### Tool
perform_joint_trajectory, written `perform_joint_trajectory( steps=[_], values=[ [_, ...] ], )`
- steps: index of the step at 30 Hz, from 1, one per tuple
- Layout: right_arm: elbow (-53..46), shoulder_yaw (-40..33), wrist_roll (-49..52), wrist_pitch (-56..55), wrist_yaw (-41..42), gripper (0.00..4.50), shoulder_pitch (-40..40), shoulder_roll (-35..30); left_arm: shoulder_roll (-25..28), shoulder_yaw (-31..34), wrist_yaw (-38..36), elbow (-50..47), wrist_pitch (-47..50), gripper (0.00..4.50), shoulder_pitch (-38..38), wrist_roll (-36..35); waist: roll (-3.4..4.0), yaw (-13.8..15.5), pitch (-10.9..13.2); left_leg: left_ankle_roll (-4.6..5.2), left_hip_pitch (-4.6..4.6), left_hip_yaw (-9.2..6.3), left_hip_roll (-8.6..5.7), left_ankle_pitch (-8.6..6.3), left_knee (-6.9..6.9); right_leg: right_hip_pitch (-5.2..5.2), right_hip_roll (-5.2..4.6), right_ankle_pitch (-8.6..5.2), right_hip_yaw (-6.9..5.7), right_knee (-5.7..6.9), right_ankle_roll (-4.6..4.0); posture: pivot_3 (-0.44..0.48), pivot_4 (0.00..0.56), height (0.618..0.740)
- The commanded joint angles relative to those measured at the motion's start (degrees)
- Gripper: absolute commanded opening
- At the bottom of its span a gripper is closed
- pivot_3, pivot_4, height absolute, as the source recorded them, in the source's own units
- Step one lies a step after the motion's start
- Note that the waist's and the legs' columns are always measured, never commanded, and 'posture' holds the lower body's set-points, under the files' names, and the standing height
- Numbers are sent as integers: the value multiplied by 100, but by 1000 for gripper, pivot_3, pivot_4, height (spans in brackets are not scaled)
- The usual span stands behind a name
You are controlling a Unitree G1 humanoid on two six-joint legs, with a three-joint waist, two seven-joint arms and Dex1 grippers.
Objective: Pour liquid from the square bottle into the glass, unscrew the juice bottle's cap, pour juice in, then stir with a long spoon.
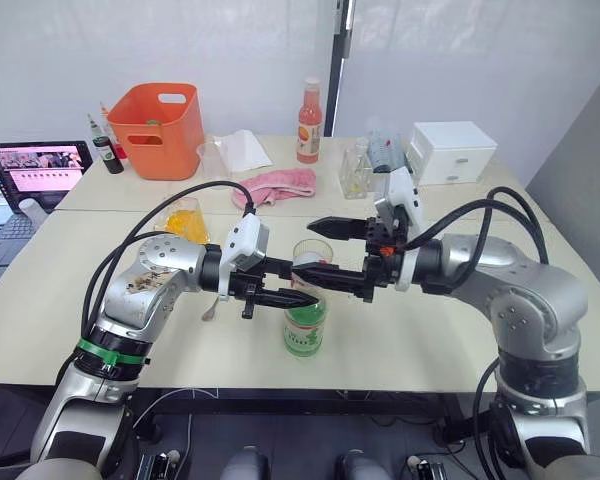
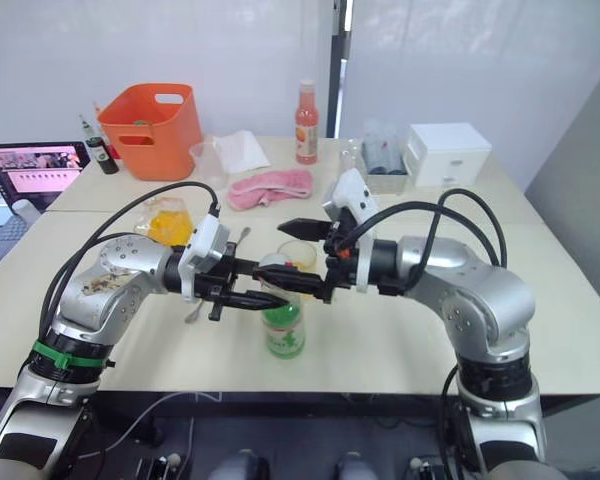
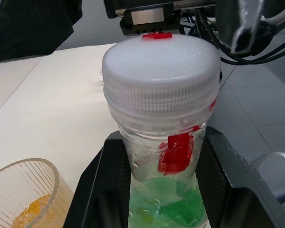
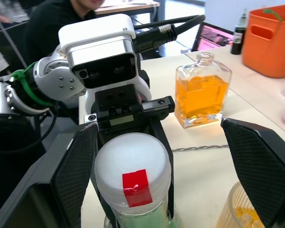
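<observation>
The left gripper [image 3: 164,180] pinched the juice bottle's [image 1: 305,328] neck below the cap [image 4: 132,167]. The right gripper [image 4: 173,180] was spread around that cap. The glass [image 1: 313,253] stood just behind, the square bottle [image 4: 202,90] farther left.

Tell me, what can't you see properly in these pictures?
- Long spoon: in the head views, its stem runs behind the left gripper.
- Glass: in the head views, the left gripper and the right gripper cross its lower half; in the left wrist view, the picture edge cuts it off.
- Juice bottle: its label is too small to read.
- Square bottle: in the head views, cables partly cover it.
</observation>
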Motion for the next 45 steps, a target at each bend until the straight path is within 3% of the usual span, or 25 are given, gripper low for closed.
perform_joint_trajectory(
  steps=[1, 7, 10, 16, 23, 28, 33, 36, 39, 41, 45],
  values=[
    [-418, -197, 374, 246, -392, 4378, 66, -16, 30, -4, -15, -43, -100, 1404, 13, 101, 0, 0, 0, 0, 0, 0, 0, 0, 0, 1, 0, 0, 0, -1, 0, 0, 150, 715],
    [-510, -95, 529, 326, -712, 4378, 182, -184, 11, -19, -35, 18, -131, 1404, -30, 123, 0, -3, 0, 0, 0, 0, 0, 0, 0, 2, 0, 0, 0, -3, 0, 0, 150, 715],
    [-477, -68, 562, 270, -848, 3611, 190, -196, 7, -17, -38, 36, -138, 1404, -35, 124, 0, -7, 0, 0, 0, 0, 0, 0, 0, 2, 1, 0, 0, -4, 0, 0, 150, 715],
    [-514, -24, 695, 237, -950, 1657, 214, -265, 20, -14, -45, 59, -141, 1404, -36, 128, 0, -6, 0, 0, 1, -1, 0, 0, 0, 4, 1, 0, 0, -4, 0, 0, 150, 715],
    [-313, 228, 645, -83, -549, 1656, 88, -432, 37, -19, -57, 82, -150, 1404, -42, 143, 0, -8, 0, 0, 1, -1, 1, 0, 1, 4, 2, 0, 0, -5, 0, 0, 150, 715],
    [986, 1008, 282, -1239, 2130, 1656, -494, -1026, 54, -35, -107, 97, -178, 1404, -15, 161, 0, -18, 0, 1, 4, 3, 0, 0, 3, 8, 4, 0, 2, -8, 1, 0, 150, 715],
    [3574, 1898, -460, -2164, 4495, 1656, -1923, -762, 47, -60, -114, 15, -160, 1404, 23, 140, 2, -77, 1, 1, 8, 4, 7, 0, 2, 7, 12, 0, 4, -7, 0, 0, 150, 715],
    [4382, 2157, -763, -2520, 5106, 1656, -2339, -618, 37, -72, -120, -17, -139, 1404, 31, 136, 2, -55, 1, 1, 5, 5, 9, 0, -4, 2, 15, 0, 3, -10, 0, 0, 150, 715],
    [4746, 2394, -803, -2793, 5196, 1656, -2558, -633, 39, -72, -128, -41, -124, 1404, 52, 133, 2, -40, 1, 5, -3, 1, 2, -3, -4, 0, 5, 0, 1, -11, 0, 0, 150, 715],
    [4789, 2459, -723, -2861, 5196, 2680, -2610, -679, 36, -69, -129, -37, -120, 1404, 54, 137, 2, -41, 1, 6, -3, 1, 1, -4, -2, 1, 2, 0, -1, -10, 1, 0, 150, 715],
    [4675, 2253, -684, -2799, 5196, 3967, -2594, -687, 39, -60, -125, 16, -146, 1404, 61, 167, 2, -48, 1, 4, 0, 2, 3, -3, 1, 0, 4, 0, 0, -2, 0, 0, 150, 715]
  ],
)
